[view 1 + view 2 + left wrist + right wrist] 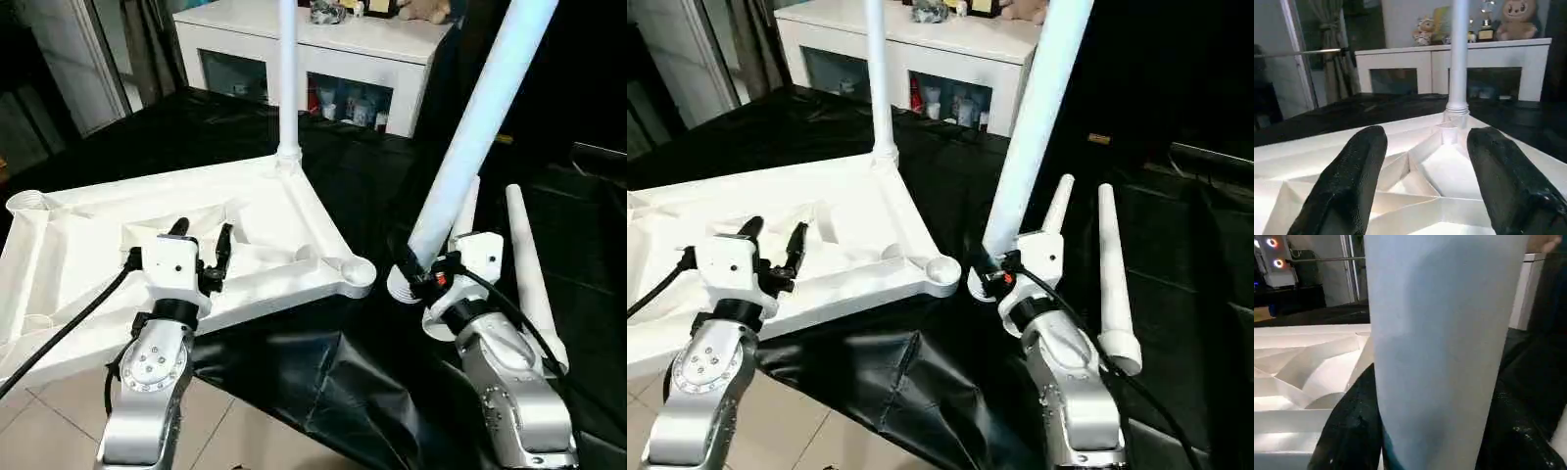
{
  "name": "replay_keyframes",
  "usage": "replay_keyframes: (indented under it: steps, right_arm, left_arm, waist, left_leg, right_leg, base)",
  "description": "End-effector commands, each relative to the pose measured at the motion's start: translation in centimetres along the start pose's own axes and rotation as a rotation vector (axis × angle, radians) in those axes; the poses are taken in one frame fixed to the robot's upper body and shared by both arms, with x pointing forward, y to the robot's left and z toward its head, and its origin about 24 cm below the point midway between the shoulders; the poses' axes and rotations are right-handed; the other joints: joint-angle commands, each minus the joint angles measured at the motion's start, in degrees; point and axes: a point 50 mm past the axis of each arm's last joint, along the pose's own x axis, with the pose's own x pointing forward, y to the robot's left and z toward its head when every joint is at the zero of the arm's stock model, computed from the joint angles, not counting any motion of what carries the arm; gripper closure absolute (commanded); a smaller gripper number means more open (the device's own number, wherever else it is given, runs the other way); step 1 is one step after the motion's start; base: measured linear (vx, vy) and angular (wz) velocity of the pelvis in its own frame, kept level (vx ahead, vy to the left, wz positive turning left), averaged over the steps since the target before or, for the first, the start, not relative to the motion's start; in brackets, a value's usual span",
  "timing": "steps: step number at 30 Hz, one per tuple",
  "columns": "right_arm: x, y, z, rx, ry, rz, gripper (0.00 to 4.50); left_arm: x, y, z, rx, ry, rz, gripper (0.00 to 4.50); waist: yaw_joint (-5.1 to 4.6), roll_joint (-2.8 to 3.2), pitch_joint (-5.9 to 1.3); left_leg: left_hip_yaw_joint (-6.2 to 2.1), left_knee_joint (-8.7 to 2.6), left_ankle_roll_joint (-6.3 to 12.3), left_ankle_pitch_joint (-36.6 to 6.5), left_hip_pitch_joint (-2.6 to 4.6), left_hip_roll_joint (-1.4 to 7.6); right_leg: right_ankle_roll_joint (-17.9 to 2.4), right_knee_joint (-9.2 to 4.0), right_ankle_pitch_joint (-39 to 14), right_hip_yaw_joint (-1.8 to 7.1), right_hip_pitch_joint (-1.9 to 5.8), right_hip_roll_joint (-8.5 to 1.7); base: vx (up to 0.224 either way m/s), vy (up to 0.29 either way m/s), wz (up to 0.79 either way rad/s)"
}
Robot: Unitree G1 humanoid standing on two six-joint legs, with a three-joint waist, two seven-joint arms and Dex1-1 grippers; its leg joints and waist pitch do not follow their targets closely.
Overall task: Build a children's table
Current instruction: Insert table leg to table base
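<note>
Left wrist view: trophies (1484,27) atop cabinet (1449,63)

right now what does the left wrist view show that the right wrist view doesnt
Left wrist view alone: the left gripper, fingers apart and holding nothing, an upright leg already standing in a far corner socket, the white cabinet and the plush toys on it.
Right wrist view alone: the right gripper clamped on a loose leg, seen close up.
Both: the ribbed underside of the tabletop on the black cloth.
</note>
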Motion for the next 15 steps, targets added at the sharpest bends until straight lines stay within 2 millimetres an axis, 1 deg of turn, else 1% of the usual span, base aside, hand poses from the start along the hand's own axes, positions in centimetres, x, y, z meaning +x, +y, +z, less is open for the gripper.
replay_keyframes:
  steps: [1, 2, 3, 4, 5, 6, 7, 8, 9, 10, 11, 12, 13, 15]
  right_arm:
    - [0.0, -0.4, 0.3, -0.005, -0.017, -0.011, 2.59]
    - [0.1, -0.3, 0.3, -0.007, -0.018, -0.004, 2.59]
    - [0.2, -0.1, 0.4, -0.012, -0.02, 0.001, 2.59]
    - [0.5, 0.1, 0.8, -0.032, -0.032, 0.01, 2.59]
    - [0.8, 0.1, 1.1, -0.059, -0.049, 0.007, 2.59]
    - [0.7, -0.1, 1.0, -0.061, -0.047, -0.01, 2.59]
    - [0.7, -0.1, 1.0, -0.061, -0.047, -0.01, 2.59]
    - [0.5, -0.5, 0.6, -0.036, -0.041, -0.059, 2.59]
    - [0.4, -0.5, 0.5, -0.03, -0.04, -0.07, 2.59]
    - [0.3, -0.5, 0.4, -0.02, -0.037, -0.087, 2.59]
    - [0.3, -0.4, 0.4, -0.021, -0.037, -0.084, 2.59]
    - [0.4, -0.2, 0.5, -0.022, -0.038, -0.075, 2.59]
    - [0.4, -0.2, 0.5, -0.022, -0.038, -0.075, 2.59]
    - [0.6, 0.0, 0.6, -0.028, -0.043, -0.053, 2.59]
  left_arm:
    - [-0.2, 0.2, -0.2, 0.029, -0.002, 0.03, 1.43]
    - [-0.3, 0.3, 0.0, 0.037, -0.012, 0.029, 1.43]
    - [-0.2, 0.4, 0.2, 0.046, -0.026, 0.03, 1.43]
    - [0.0, 0.5, 0.8, 0.051, -0.065, 0.015, 1.43]
    - [0.2, 0.5, 1.3, 0.046, -0.092, 0.003, 1.43]
    - [0.1, 0.6, 1.3, 0.043, -0.089, 0.016, 1.43]
    - [0.1, 0.6, 1.3, 0.043, -0.089, 0.016, 1.43]
    - [-0.2, 0.9, 0.8, 0.041, -0.081, 0.056, 1.43]
    - [-0.3, 1.0, 0.6, 0.037, -0.078, 0.063, 1.43]
    - [-0.5, 1.2, 0.5, 0.033, -0.074, 0.073, 1.43]
    - [-0.5, 1.2, 0.6, 0.034, -0.077, 0.071, 1.43]
    - [-0.4, 1.1, 0.8, 0.038, -0.091, 0.062, 1.43]
    - [-0.4, 1.1, 0.8, 0.038, -0.091, 0.062, 1.43]
    - [-0.1, 1.2, 1.0, 0.067, -0.102, 0.06, 1.43]
  waist:
    - [0.27, -0.6, -2.85]
    - [0.17, -1.0, -2.75]
    - [0.11, -1.18, -2.74]
    - [0.17, -0.43, -2.79]
    - [-0.16, -0.61, -2.76]
    - [-0.18, -0.78, -2.78]
    - [-0.22, -0.64, -2.75]
    - [-0.08, -1.02, -2.75]
    - [-0.1, -0.88, -2.67]
    - [-0.2, -1.17, -2.78]
    - [-0.15, -1.03, -2.87]
    - [-0.18, -1.1, -2.86]
    - [-0.1, -0.9, -2.91]
    - [-0.15, -1.11, -2.81]
  left_leg:
    - [0.07, -4.45, 2.28, -13.85, -0.21, 0.53]
    - [0.08, -4.49, 2.42, -13.87, -0.27, 0.52]
    - [0.07, -4.55, 2.38, -13.9, -0.29, 0.57]
    - [-0.07, -4.58, 2.1, -14.13, -0.19, 0.58]
    - [-0.07, -4.62, 1.88, -14.68, -0.13, 0.68]
    - [-0.11, -4.67, 1.74, -14.92, -0.13, 0.67]
    - [-0.09, -4.66, 1.52, -15.39, -0.04, 0.64]
    - [-0.1, -4.66, 1.65, -15.27, 0.0, 0.59]
    - [-0.06, -4.7, 1.56, -15.49, 0.05, 0.61]
    - [-0.1, -4.75, 1.52, -15.72, -0.02, 0.66]
    - [-0.16, -4.76, 1.39, -15.68, 0.07, 0.74]
    - [-0.17, -4.78, 1.38, -15.63, 0.0, 0.74]
    - [-0.2, -4.79, 1.34, -15.66, 0.07, 0.75]
    - [-0.15, -4.84, 1.5, -16.04, 0.01, 0.74]
  right_leg:
    - [1.0, -5.87, -25.18, 2.95, 2.57, -3.55]
    - [1.3, -5.96, -25.52, 2.89, 2.52, -3.5]
    - [1.46, -6.07, -25.67, 2.87, 2.55, -3.48]
    - [1.39, -5.95, -25.64, 2.9, 2.47, -3.57]
    - [1.2, -6.18, -24.69, 2.89, 2.36, -3.37]
    - [1.08, -6.04, -24.35, 2.85, 2.47, -3.35]
    - [0.87, -5.99, -23.86, 2.93, 2.39, -3.25]
    - [0.74, -5.94, -23.75, 3.03, 2.4, -3.36]
    - [0.65, -5.96, -23.93, 3.1, 2.29, -3.38]
    - [0.63, -5.88, -23.77, 3.1, 2.44, -3.36]
    - [0.4, -5.69, -22.91, 3.16, 2.38, -3.33]
    - [0.39, -5.64, -22.51, 3.18, 2.42, -3.31]
    - [0.26, -5.57, -22.12, 3.21, 2.39, -3.27]
    - [0.07, -5.58, -21.69, 3.24, 2.43, -3.22]
  base:
    - [0.0, 0.0, 0.0]
    - [0.0, 0.0, 0.0]
    - [0.0, 0.0, 0.0]
    - [0.0, 0.0, 0.0]
    - [0.0, 0.0, 0.0]
    - [0.0, 0.0, 0.0]
    - [0.0, 0.0, 0.0]
    - [0.0, 0.0, 0.0]
    - [0.0, 0.0, 0.0]
    - [0.0, 0.0, 0.0]
    - [0.0, 0.0, 0.0]
    - [0.0, 0.0, 0.0]
    - [0.0, 0.0, 0.0]
    - [0.0, 0.0, 0.0]
